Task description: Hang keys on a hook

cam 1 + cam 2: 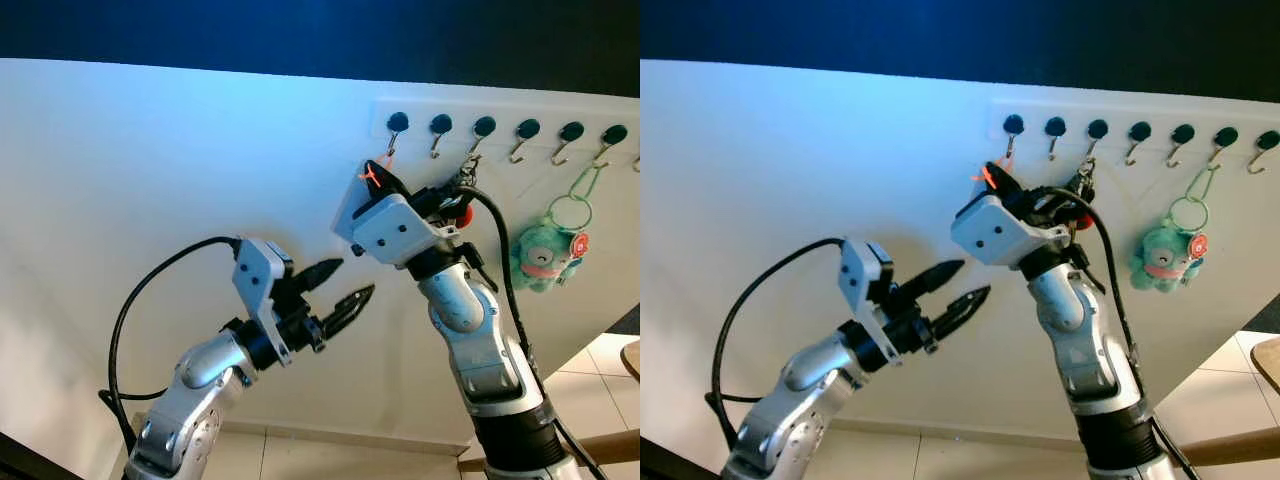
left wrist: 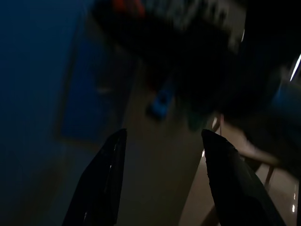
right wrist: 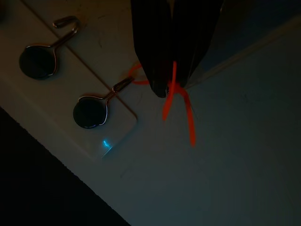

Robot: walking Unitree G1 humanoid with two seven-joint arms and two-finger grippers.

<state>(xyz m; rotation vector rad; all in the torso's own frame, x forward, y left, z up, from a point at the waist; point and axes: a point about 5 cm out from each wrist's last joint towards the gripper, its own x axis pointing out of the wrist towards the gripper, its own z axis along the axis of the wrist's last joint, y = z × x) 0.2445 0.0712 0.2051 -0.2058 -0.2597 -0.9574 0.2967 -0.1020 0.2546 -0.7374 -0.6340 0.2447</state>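
My right gripper (image 3: 170,87) was raised to the white wall (image 1: 150,180), its tip just below the leftmost hook (image 1: 396,128) of the hook rail (image 1: 500,112). Its fingers (image 3: 153,56) were pressed together, clamped on an orange loop (image 3: 176,101). In the right wrist view the loop's ring touched or sat just beside the leftmost hook's metal tip; I could not tell whether it was actually over the hook. The loose orange ends hung out from between the fingertips. The keys themselves I could not make out.

My left gripper (image 1: 345,285) hung in the air lower and to the left of the right one, well apart from the rail, pointing toward the wall. Its fingers (image 2: 101,183) stood apart with nothing between them.

Further right on the rail, a metal item (image 1: 468,170) hung from the third hook. A teal plush toy (image 1: 545,255) hung by a green ring (image 1: 570,210) from one of the hooks near the rail's right end.
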